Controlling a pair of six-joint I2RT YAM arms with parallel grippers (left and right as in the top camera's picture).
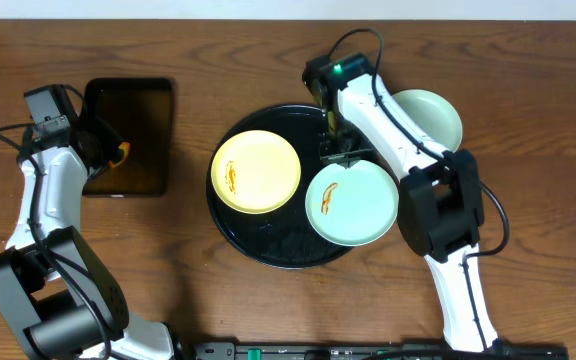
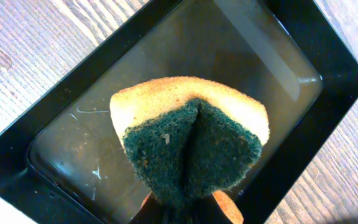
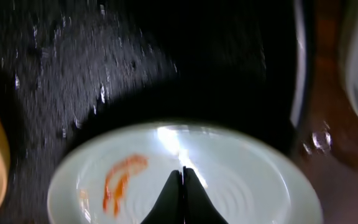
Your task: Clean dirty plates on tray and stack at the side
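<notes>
The round black tray [image 1: 268, 245] holds a pale yellow plate [image 1: 256, 171] and a mint plate [image 1: 352, 203], each with an orange-brown smear. My right gripper [image 1: 343, 155] hovers over the mint plate's far rim. In the right wrist view its fingers [image 3: 183, 177] are pressed together with nothing between them, above the mint plate [image 3: 241, 180] and right of the smear [image 3: 120, 177]. Another mint plate [image 1: 430, 115] lies on the table right of the tray. My left gripper [image 2: 191, 208] is shut on a folded yellow-and-green sponge [image 2: 191, 130], held above a rectangular black tray [image 2: 328, 68].
The rectangular black tray [image 1: 133, 105] sits at the left with a film of liquid in it. The right arm reaches across the round tray's right side. Bare wooden table lies between the two trays and along the front edge.
</notes>
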